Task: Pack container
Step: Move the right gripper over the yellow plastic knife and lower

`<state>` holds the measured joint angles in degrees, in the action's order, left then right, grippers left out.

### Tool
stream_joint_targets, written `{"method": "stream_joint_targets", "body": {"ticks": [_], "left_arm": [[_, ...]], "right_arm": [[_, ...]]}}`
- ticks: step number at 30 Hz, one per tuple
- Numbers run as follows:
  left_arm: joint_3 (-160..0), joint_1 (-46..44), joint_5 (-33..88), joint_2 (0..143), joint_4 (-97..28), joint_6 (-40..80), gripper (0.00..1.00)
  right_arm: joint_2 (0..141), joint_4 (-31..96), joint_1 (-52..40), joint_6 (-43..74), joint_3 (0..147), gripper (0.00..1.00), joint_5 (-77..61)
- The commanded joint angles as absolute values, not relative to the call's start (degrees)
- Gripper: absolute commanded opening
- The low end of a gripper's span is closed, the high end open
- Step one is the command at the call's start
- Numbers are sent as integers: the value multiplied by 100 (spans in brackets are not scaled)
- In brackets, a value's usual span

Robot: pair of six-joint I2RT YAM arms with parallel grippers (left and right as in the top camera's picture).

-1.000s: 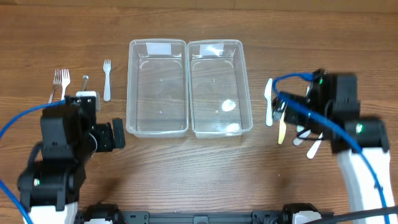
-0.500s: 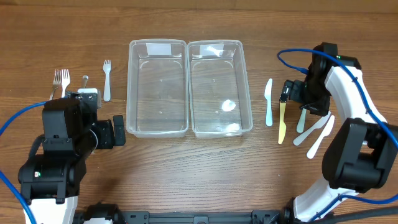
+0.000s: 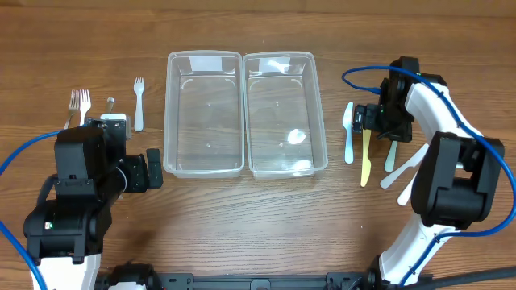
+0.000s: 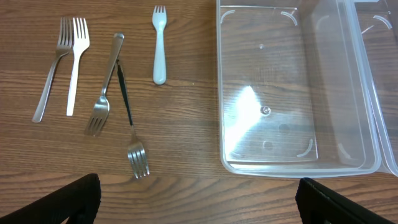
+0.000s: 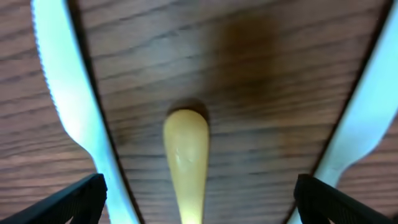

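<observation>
Two clear plastic containers stand side by side, the left one [image 3: 171, 113] and the right one [image 3: 319, 113]. Right of them lie a pale blue knife [image 3: 348, 133], a yellow knife [image 3: 365, 161] and white knives [image 3: 407, 173]. My right gripper [image 3: 368, 121] is open, low over the upper end of the yellow knife [image 5: 186, 149], with the pale blue knife [image 5: 71, 106] and a white knife [image 5: 367, 106] on either side of it. My left gripper [image 3: 153, 171] is open and empty, to the left of the left container [image 4: 298, 167].
Several forks lie at the left: two side by side [image 4: 62, 68], a metal fork [image 4: 102, 93], a dark-handled one [image 4: 130, 124] and a small white fork [image 4: 160, 46]. The right arm's blue cable loops above the knives [image 3: 363, 74].
My right arm has moved down and to the left, and its gripper now sits over the top of the yellow knife. The left arm has not moved.
</observation>
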<state>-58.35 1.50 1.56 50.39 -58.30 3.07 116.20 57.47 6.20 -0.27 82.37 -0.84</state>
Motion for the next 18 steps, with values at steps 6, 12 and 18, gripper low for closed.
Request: {"method": "stream_joint_targets", "body": {"ticks": [6,12,18], "left_arm": [[-5996,148,259,5026,-5806,386,100],[-5996,148,259,5026,-5806,386,100],[-5996,148,257,5026,-5806,386,100]], "right_arm": [[11854,5511,600,-91,8191,98,-110],[11907,5352,600,-23,8176,98,14],[11907,5349,600,-1,8176,95,82]]}}
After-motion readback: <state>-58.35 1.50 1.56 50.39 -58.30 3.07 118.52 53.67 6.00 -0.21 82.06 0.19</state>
